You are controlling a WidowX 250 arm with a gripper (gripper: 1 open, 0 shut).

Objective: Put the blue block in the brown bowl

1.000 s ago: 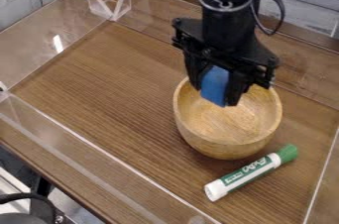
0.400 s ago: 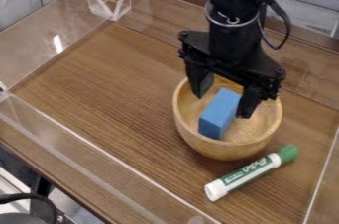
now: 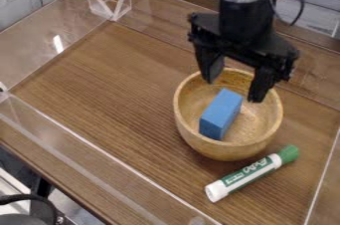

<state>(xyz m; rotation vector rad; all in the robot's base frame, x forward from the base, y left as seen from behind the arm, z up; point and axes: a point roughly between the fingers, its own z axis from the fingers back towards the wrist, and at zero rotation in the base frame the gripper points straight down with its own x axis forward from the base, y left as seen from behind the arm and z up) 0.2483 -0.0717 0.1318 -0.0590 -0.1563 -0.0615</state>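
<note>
The blue block [image 3: 221, 113] lies inside the brown bowl [image 3: 202, 142], leaning against its inner wall. The bowl stands on the wooden tabletop at the right of centre. My gripper [image 3: 241, 82] hangs over the bowl's far rim, pointing down, with its black fingers [image 3: 212, 72] spread wide and nothing between them. The block sits free below and in front of the fingers, apart from them.
A white marker with a green cap [image 3: 253, 173] lies on the table just in front of the bowl, to the right. Clear acrylic walls [image 3: 54, 40] ring the wooden table [image 3: 106, 80], and a small clear stand [image 3: 109, 2] sits at the far left corner.
The gripper was shut on the blue block a second ago; it has opened and the block has dropped into the bowl. The hand now stands a little higher and farther back.
</note>
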